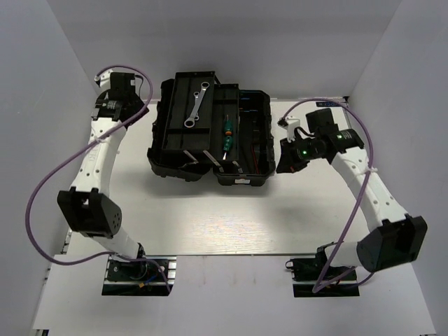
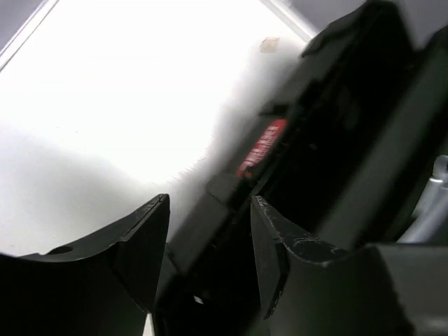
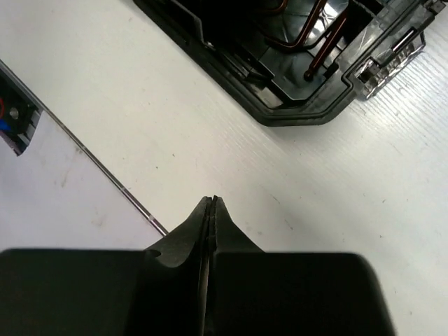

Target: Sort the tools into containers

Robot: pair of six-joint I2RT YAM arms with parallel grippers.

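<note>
A black toolbox [image 1: 162, 150] stands open at the table's middle, its trays spread out. Two silver wrenches [image 1: 198, 105] lie in the left tray. A green-handled screwdriver [image 1: 227, 137] lies in the middle tray. Thin rods [image 3: 329, 35] lie in the right compartment; I cannot tell what they are. My left gripper [image 1: 142, 105] is open and empty at the toolbox's far left side. In the left wrist view its fingers [image 2: 210, 203] frame the box's black wall [image 2: 231, 210], and a wrench [image 2: 437, 189] shows at the right edge. My right gripper [image 1: 287, 162] is shut and empty, just right of the toolbox, above the bare table [image 3: 212, 199].
White walls close in the table on the left, back and right. A red label [image 2: 260, 147] sits on the toolbox's side. The toolbox's corner and a clear latch [image 3: 388, 56] lie ahead of my right gripper. A table seam [image 3: 105, 175] runs to its left.
</note>
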